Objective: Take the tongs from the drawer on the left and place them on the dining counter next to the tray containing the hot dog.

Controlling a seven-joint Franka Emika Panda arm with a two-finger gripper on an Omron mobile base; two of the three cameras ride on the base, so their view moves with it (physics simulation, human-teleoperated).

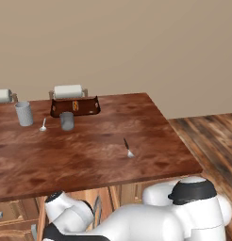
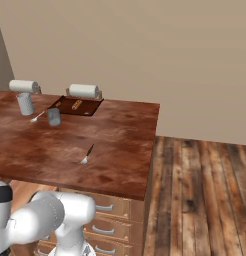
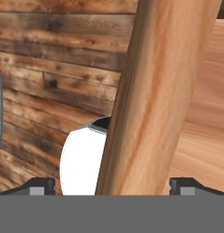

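Counter [image 1: 89, 155] mostly bare toward near and right edges; fork [image 1: 128, 148] lies alone mid-top, nearer the right edge. Tray [image 1: 92, 107] w/ hot dog [image 1: 75, 105] sits at far edge, towel roll [image 1: 68, 91] just behind; cup [image 1: 67, 121] just in front of tray, spoon [image 1: 43, 124] and 2nd cup [image 1: 24, 113] to its left. Gripper [image 3: 111, 184] below counter, fingers [image 3: 38, 185] spread wide, holding nothing, a pale wood panel [image 3: 155, 95] close ahead. Tongs can't be seen.

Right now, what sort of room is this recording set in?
Likely a kitchen or dining area: a wooden island counter over drawers, holding a tray with a hot dog, cups and a paper-towel roll.
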